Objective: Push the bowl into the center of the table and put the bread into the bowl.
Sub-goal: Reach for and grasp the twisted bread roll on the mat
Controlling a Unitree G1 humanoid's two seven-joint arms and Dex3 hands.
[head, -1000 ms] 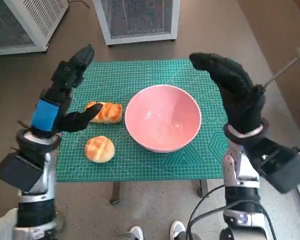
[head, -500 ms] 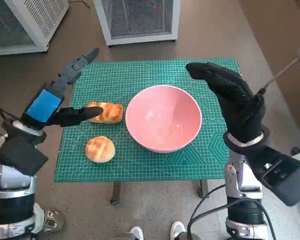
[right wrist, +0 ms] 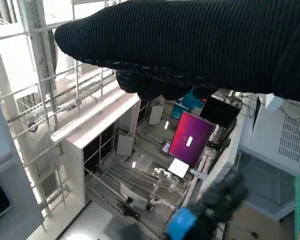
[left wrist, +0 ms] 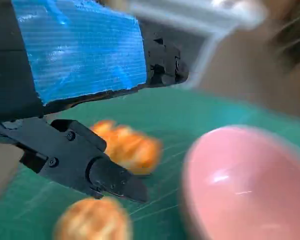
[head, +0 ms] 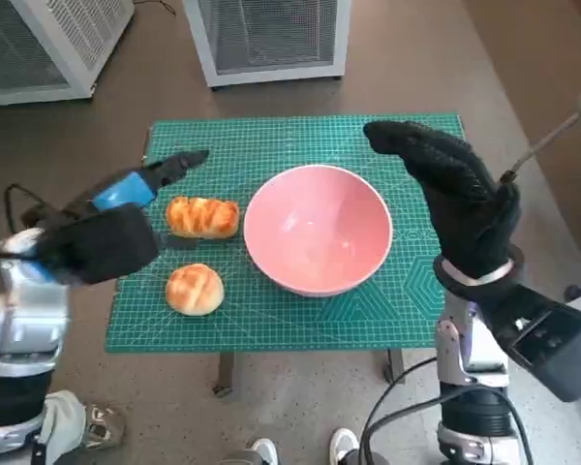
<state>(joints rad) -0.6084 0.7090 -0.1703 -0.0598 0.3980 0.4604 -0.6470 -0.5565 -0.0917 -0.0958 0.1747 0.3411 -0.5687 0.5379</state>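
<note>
We're seeing the left hand [head: 126, 199] dropping & rolling over vs a sec ago: the arm was raised w/ fingers pointing up toward 12, now it's lying low at the mat's 9 o'clock side, blue tape facing up, fingertips reaching toward 2. The thumb that was hovering over the long bread [head: 202, 216] is no longer covering it; the loaf hasn't shifted. The right hand [head: 450, 199] is barely changing, hanging above the table's 3 o'clock edge.

We're reading this as: bowl [head: 317, 239] already sitting about mid-table, so the push looks done; left hand is lining up for a bread grab, nothing picked yet.

Fingers: in the left wrist view the left hand's fingers are spread apart, holding nothing, w/ the long bread and the round bread [head: 194, 289] showing beyond them. Contact w/ mat: can't tell, pic is blurred. Right hand's fingers are extended, loosely together, empty, touching nothing.

Both breads are lying on the green mat [head: 271, 145] at the bowl's 9 o'clock side, long one just beside the rim, round one nearer 8.
</note>
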